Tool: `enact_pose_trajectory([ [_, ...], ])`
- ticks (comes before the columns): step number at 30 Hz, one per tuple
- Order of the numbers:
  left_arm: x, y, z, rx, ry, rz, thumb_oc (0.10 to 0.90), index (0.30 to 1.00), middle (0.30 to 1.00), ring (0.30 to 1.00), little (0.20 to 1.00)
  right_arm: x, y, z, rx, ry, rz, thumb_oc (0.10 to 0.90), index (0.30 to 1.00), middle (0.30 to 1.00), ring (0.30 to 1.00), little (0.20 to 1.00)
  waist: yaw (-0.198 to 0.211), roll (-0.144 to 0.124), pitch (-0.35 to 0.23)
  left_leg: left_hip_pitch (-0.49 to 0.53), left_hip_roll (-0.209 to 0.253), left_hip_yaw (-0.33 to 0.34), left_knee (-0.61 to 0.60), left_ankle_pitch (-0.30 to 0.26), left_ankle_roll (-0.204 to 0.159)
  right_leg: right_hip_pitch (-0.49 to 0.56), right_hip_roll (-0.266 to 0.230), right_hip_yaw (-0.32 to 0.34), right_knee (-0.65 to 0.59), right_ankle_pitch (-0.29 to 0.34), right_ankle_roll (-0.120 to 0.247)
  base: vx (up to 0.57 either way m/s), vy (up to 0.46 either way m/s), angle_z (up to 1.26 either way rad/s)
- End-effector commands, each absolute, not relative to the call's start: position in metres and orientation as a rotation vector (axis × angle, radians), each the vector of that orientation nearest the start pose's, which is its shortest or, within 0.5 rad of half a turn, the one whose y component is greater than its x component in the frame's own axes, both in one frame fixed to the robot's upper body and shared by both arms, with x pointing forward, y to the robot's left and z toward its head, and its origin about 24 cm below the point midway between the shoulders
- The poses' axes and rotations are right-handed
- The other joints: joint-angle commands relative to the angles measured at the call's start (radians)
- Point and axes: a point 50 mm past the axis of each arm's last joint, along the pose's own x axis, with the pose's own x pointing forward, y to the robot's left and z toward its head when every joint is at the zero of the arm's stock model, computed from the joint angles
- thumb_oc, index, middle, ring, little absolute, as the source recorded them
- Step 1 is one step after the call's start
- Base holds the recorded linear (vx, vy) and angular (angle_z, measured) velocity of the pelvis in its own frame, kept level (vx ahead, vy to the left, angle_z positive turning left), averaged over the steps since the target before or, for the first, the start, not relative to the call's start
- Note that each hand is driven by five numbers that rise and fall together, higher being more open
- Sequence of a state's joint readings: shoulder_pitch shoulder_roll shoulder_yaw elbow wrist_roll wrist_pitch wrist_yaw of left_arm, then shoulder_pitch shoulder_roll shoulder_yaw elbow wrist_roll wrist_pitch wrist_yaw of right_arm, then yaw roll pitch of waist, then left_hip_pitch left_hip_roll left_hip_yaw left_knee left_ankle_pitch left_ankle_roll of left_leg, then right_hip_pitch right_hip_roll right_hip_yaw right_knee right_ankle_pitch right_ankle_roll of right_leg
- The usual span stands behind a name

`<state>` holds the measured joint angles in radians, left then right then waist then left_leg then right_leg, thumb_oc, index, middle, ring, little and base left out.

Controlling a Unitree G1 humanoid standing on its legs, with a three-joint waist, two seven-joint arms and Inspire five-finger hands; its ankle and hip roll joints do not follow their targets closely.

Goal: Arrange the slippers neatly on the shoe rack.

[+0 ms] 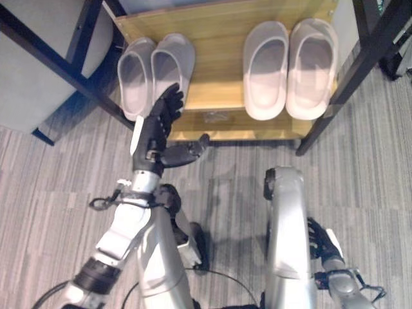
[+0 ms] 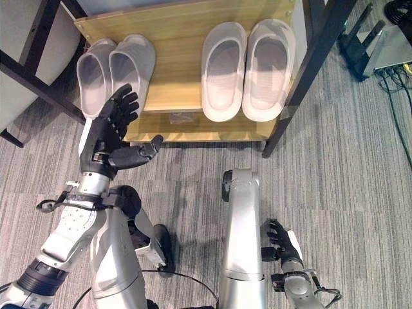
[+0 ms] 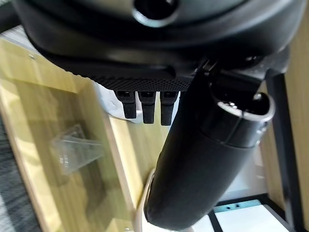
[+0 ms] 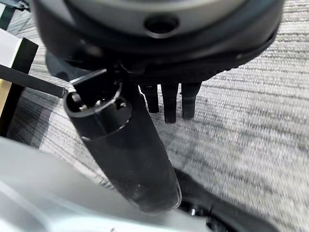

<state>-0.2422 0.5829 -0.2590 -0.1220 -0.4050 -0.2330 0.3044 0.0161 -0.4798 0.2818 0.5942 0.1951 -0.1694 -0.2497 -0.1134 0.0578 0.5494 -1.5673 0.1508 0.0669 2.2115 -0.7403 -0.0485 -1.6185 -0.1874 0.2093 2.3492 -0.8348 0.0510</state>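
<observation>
Your right hand [image 2: 280,239] hangs low with fingers relaxed, while your left hand [image 1: 158,132], fingers spread and empty, needs only nudge the left slipper pair [image 1: 154,71] square on the shoe rack [image 1: 219,29].

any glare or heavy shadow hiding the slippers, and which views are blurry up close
Left eye view: both slipper pairs are evenly lit, with soft shadow inside them and no glare on the shoe rack. Left wrist view: the left robot hand is a dark, soft-focus bulk up close. Right wrist view: the right robot hand is likewise blurred, the carpet sharper.
</observation>
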Motion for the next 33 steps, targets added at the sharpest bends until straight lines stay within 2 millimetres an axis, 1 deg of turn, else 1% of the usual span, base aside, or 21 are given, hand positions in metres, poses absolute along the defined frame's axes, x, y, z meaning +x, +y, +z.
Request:
enact_pose_trajectory([
  [1, 0.266, 0.173, 0.219, 0.068, -0.822, -0.101, 0.800, 0.900, 0.900, 0.900, 0.900, 0.249, -0.241, -0.012, -0.399, 0.179, -0.115, 0.800, 0.900, 0.900, 0.900, 0.900, 0.081, 0.009, -0.029, -0.003, -0.023, -0.013, -0.241, 0.050, 0.018, 0.050, 0.015, 0.007, -0.197, 0.096, -0.079, -0.22, 0.074, 0.04],
  [2, 0.264, 0.175, 0.211, 0.079, -0.784, -0.114, 0.800, 0.900, 0.900, 0.900, 0.900, 0.264, -0.240, 0.001, -0.393, 0.125, -0.135, 0.800, 0.900, 0.900, 0.900, 0.900, 0.098, 0.039, -0.029, -0.003, -0.039, -0.031, -0.345, 0.111, 0.034, 0.074, 0.014, -0.049, -0.313, 0.134, -0.072, -0.20, 0.072, -0.06],
  [3, 0.263, 0.174, 0.206, 0.066, -0.766, -0.127, 0.800, 0.900, 0.900, 0.900, 0.900, 0.269, -0.239, 0.007, -0.387, 0.100, -0.145, 0.800, 0.900, 0.900, 0.900, 0.900, 0.103, 0.050, -0.031, -0.003, -0.046, -0.040, -0.386, 0.143, 0.039, 0.085, 0.004, -0.076, -0.372, 0.151, -0.073, -0.22, 0.084, -0.12],
  [5, 0.257, 0.174, 0.183, 0.046, -0.674, -0.156, 0.800, 0.900, 0.900, 0.900, 0.900, 0.271, -0.239, 0.009, -0.379, 0.087, -0.152, 0.800, 0.900, 0.900, 0.900, 0.900, 0.117, 0.063, -0.090, 0.021, -0.050, -0.045, -0.514, 0.200, 0.051, 0.113, -0.014, -0.124, -0.509, 0.191, -0.063, -0.12, 0.055, 0.03],
  [8, 0.253, 0.176, 0.148, 0.052, -0.519, -0.186, 0.800, 0.900, 0.900, 0.900, 0.900, 0.275, -0.238, 0.011, -0.369, 0.083, -0.153, 0.800, 0.900, 0.900, 0.900, 0.900, 0.132, 0.056, -0.136, 0.154, -0.057, -0.037, -0.737, 0.274, 0.059, 0.245, -0.033, -0.199, -0.738, 0.259, -0.061, -0.15, 0.026, 0.10],
  [11, 0.250, 0.178, 0.110, 0.102, -0.354, -0.211, 0.800, 0.900, 0.900, 0.900, 0.900, 0.276, -0.233, 0.006, -0.350, 0.097, -0.136, 0.800, 0.900, 0.900, 0.900, 0.900, 0.138, 0.048, -0.172, 0.293, -0.076, -0.041, -0.969, 0.362, 0.053, 0.392, -0.027, -0.248, -0.980, 0.341, -0.057, -0.14, -0.011, 0.19],
  [12, 0.249, 0.177, 0.092, 0.124, -0.280, -0.222, 0.800, 0.900, 0.900, 0.900, 0.900, 0.276, -0.231, 0.004, -0.341, 0.104, -0.125, 0.800, 0.900, 0.900, 0.900, 0.900, 0.139, 0.048, -0.184, 0.353, -0.081, -0.040, -1.053, 0.390, 0.049, 0.453, -0.023, -0.261, -1.074, 0.372, -0.052, -0.10, -0.022, 0.22],
  [13, 0.248, 0.181, 0.064, 0.174, -0.158, -0.204, 0.800, 0.900, 0.900, 0.900, 0.900, 0.276, -0.227, 0.002, -0.328, 0.112, -0.110, 0.800, 0.900, 0.900, 0.900, 0.900, 0.145, 0.040, -0.202, 0.437, -0.095, -0.054, -1.173, 0.441, 0.041, 0.539, -0.014, -0.291, -1.209, 0.411, -0.049, -0.07, -0.021, 0.26],
  [14, 0.248, 0.181, 0.063, 0.174, -0.158, -0.204, 0.800, 0.900, 0.900, 0.900, 0.900, 0.276, -0.227, 0.002, -0.328, 0.112, -0.110, 0.800, 0.900, 0.900, 0.900, 0.900, 0.145, 0.042, -0.198, 0.445, -0.095, -0.055, -1.181, 0.446, 0.040, 0.548, -0.014, -0.294, -1.217, 0.415, -0.049, -0.04, -0.040, 0.17],
  [15, 0.246, 0.183, 0.050, 0.189, -0.102, -0.191, 0.800, 0.900, 0.900, 0.900, 0.900, 0.275, -0.225, -0.001, -0.319, 0.123, -0.103, 0.800, 0.900, 0.900, 0.900, 0.900, 0.146, 0.038, -0.207, 0.500, -0.097, -0.063, -1.248, 0.466, 0.039, 0.598, -0.012, -0.308, -1.282, 0.434, -0.043, -0.02, -0.013, 0.08],
  [17, 0.240, 0.187, 0.021, 0.261, 0.013, -0.183, 0.800, 0.900, 0.900, 0.900, 0.900, 0.269, -0.223, -0.008, -0.298, 0.147, -0.088, 0.800, 0.900, 0.900, 0.900, 0.900, 0.143, 0.027, -0.229, 0.620, -0.095, -0.082, -1.394, 0.518, 0.036, 0.717, 0.000, -0.345, -1.433, 0.485, -0.027, -0.03, -0.005, 0.01],
  [18, 0.237, 0.189, 0.009, 0.284, 0.066, -0.184, 0.800, 0.900, 0.900, 0.900, 0.900, 0.267, -0.222, -0.011, -0.294, 0.160, -0.078, 0.800, 0.900, 0.900, 0.900, 0.900, 0.145, 0.024, -0.237, 0.676, -0.089, -0.085, -1.490, 0.584, 0.035, 0.768, 0.007, -0.371, -1.511, 0.542, -0.030, -0.01, -0.021, 0.09],
  [21, 0.221, 0.193, -0.029, 0.360, 0.230, -0.183, 0.800, 0.900, 0.900, 0.900, 0.900, 0.255, -0.218, -0.028, -0.287, 0.227, -0.050, 0.800, 0.900, 0.900, 0.900, 0.900, 0.146, 0.006, -0.272, 0.873, -0.091, -0.080, -1.712, 0.652, 0.016, 0.966, 0.023, -0.418, -1.720, 0.612, 0.001, 0.13, -0.034, 0.13],
  [22, 0.215, 0.194, -0.042, 0.384, 0.288, -0.191, 0.800, 0.900, 0.900, 0.900, 0.900, 0.250, -0.217, -0.033, -0.273, 0.248, -0.047, 0.800, 0.900, 0.900, 0.900, 0.900, 0.146, -0.003, -0.296, 0.943, -0.092, -0.080, -1.793, 0.676, 0.005, 1.034, 0.037, -0.427, -1.794, 0.628, 0.007, 0.23, -0.032, 0.08],
  [24, 0.205, 0.193, -0.062, 0.430, 0.381, -0.204, 0.800, 0.900, 0.900, 0.900, 0.900, 0.241, -0.214, -0.043, -0.254, 0.292, -0.030, 0.800, 0.900, 0.900, 0.900, 0.900, 0.145, -0.011, -0.323, 1.075, -0.090, -0.072, -1.934, 0.716, -0.009, 1.162, 0.054, -0.442, -1.936, 0.666, 0.026, 0.26, -0.021, 0.08],
  [25, 0.200, 0.193, -0.070, 0.423, 0.423, -0.202, 0.800, 0.900, 0.900, 0.900, 0.900, 0.237, -0.212, -0.048, -0.241, 0.311, -0.018, 0.800, 0.900, 0.900, 0.900, 0.900, 0.141, -0.015, -0.334, 1.146, -0.087, -0.071, -2.008, 0.751, -0.021, 1.232, 0.066, -0.451, -2.003, 0.699, 0.031, 0.26, -0.019, 0.07],
  [28, 0.188, 0.189, -0.092, 0.461, 0.532, -0.216, 0.800, 0.900, 0.900, 0.900, 0.900, 0.227, -0.202, -0.059, -0.208, 0.358, 0.034, 0.800, 0.900, 0.900, 0.900, 0.900, 0.138, -0.030, -0.378, 1.286, -0.074, -0.056, -2.129, 0.782, -0.037, 1.372, 0.082, -0.459, -2.124, 0.727, 0.044, 0.20, -0.003, 0.00],
  [29, 0.189, 0.189, -0.092, 0.461, 0.530, -0.216, 0.800, 0.900, 0.900, 0.900, 0.900, 0.227, -0.202, -0.059, -0.209, 0.357, 0.034, 0.800, 0.900, 0.900, 0.900, 0.900, 0.138, -0.028, -0.375, 1.289, -0.073, -0.057, -2.136, 0.790, -0.037, 1.377, 0.084, -0.461, -2.134, 0.736, 0.044, 0.17, 0.004, 0.02],
  [30, 0.180, 0.188, -0.105, 0.490, 0.598, -0.221, 0.800, 0.900, 0.900, 0.900, 0.900, 0.224, -0.195, -0.063, -0.201, 0.378, 0.071, 0.800, 0.900, 0.900, 0.900, 0.900, 0.139, -0.033, -0.403, 1.352, -0.066, -0.048, -2.192, 0.800, -0.041, 1.433, 0.096, -0.463, -2.187, 0.746, 0.048, 0.12, 0.008, 0.04],
  [32, 0.175, 0.186, -0.114, 0.520, 0.650, -0.232, 0.800, 0.900, 0.900, 0.900, 0.900, 0.222, -0.185, -0.065, -0.183, 0.386, 0.120, 0.800, 0.900, 0.900, 0.900, 0.900, 0.140, -0.041, -0.434, 1.402, -0.068, -0.041, -2.237, 0.811, -0.048, 1.487, 0.108, -0.460, -2.235, 0.753, 0.052, 0.15, -0.002, 0.00],
  [33, 0.175, 0.185, -0.114, 0.521, 0.649, -0.232, 0.800, 0.900, 0.900, 0.900, 0.900, 0.222, -0.185, -0.065, -0.183, 0.386, 0.121, 0.800, 0.900, 0.900, 0.900, 0.900, 0.141, -0.041, -0.429, 1.412, -0.068, -0.040, -2.242, 0.813, -0.049, 1.496, 0.110, -0.460, -2.241, 0.755, 0.052, 0.12, 0.010, -0.01],
])
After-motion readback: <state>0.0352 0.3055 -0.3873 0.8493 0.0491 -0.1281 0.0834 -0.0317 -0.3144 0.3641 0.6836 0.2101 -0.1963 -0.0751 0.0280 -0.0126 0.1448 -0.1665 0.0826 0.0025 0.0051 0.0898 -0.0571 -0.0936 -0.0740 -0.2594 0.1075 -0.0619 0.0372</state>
